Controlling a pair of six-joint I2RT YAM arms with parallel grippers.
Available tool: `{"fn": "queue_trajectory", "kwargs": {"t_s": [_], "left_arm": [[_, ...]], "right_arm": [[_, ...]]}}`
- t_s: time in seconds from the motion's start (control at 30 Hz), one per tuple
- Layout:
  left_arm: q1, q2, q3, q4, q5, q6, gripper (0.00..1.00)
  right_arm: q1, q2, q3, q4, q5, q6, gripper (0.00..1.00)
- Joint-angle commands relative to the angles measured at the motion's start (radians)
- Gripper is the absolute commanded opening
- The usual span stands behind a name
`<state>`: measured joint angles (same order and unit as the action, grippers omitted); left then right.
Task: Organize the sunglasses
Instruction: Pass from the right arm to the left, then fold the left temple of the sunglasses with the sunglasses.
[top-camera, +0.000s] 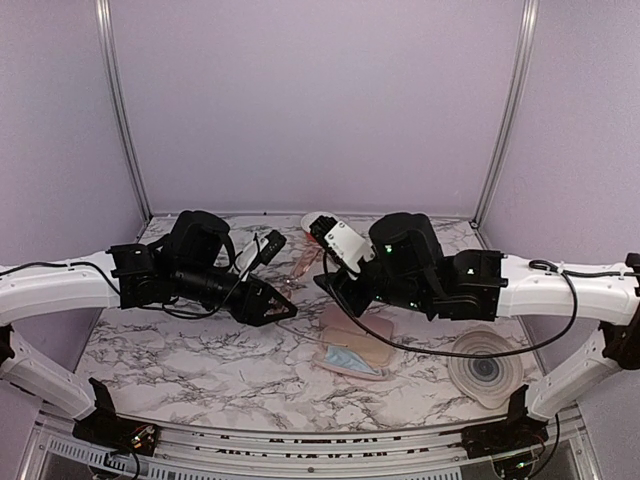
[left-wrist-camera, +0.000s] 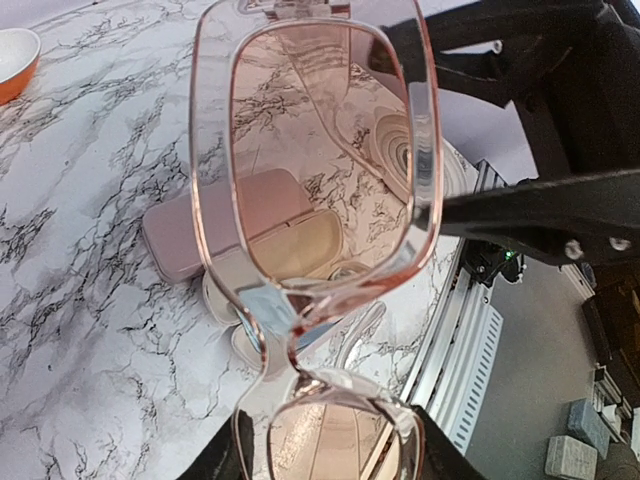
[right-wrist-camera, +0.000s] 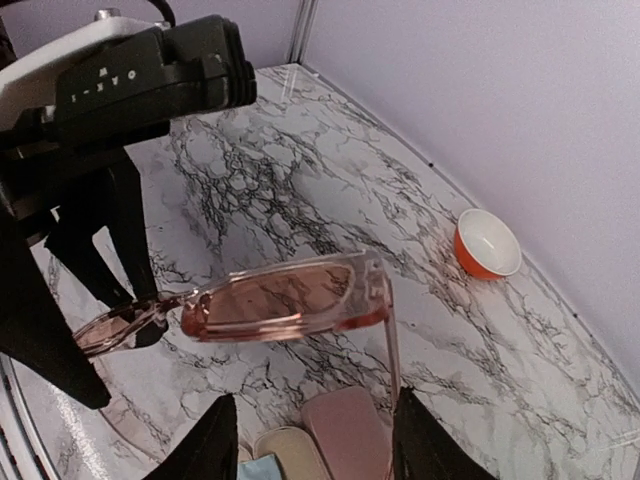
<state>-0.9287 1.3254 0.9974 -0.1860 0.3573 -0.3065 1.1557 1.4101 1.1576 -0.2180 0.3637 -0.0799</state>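
Item: sunglasses (right-wrist-camera: 285, 300), one pair, clear pink frame, rose-tinted lenses. Location: centre of the right wrist view, held off the marble table (right-wrist-camera: 300, 180), one temple arm hanging toward the lower edge.
Left gripper (left-wrist-camera: 335, 455): clamped on one lens end of the pair.
Right gripper (right-wrist-camera: 315, 440): jaws apart, nothing gripped; the hanging temple arm runs just beside one finger.
Pink case (top-camera: 360, 335): lid open, lower centre of the overhead view, with a blue cloth (top-camera: 350, 360) in it.
Orange bowl (right-wrist-camera: 487, 243): back centre of frame, near the wall.
Clear round dish (top-camera: 485, 372): lower right.
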Motion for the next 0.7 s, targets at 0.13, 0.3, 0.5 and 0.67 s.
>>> {"fn": "queue_trajectory", "kwargs": {"t_s": [0.13, 0.3, 0.5, 0.67], "left_arm": [[-0.004, 0.010, 0.033, 0.005, -0.039, 0.012, 0.34], [-0.029, 0.006, 0.039, 0.004, -0.060, 0.043, 0.34], [-0.068, 0.015, 0.046, 0.005, -0.090, 0.052, 0.34], [-0.086, 0.026, 0.044, 0.005, -0.100, 0.052, 0.33]], "right_arm": [[-0.019, -0.246, -0.076, -0.060, -0.056, 0.217, 0.51], [-0.181, -0.276, -0.062, -0.113, -0.145, 0.380, 0.38], [-0.206, -0.165, 0.024, -0.186, -0.176, 0.389, 0.22], [-0.207, -0.108, 0.039, -0.174, -0.261, 0.395, 0.18]]}}
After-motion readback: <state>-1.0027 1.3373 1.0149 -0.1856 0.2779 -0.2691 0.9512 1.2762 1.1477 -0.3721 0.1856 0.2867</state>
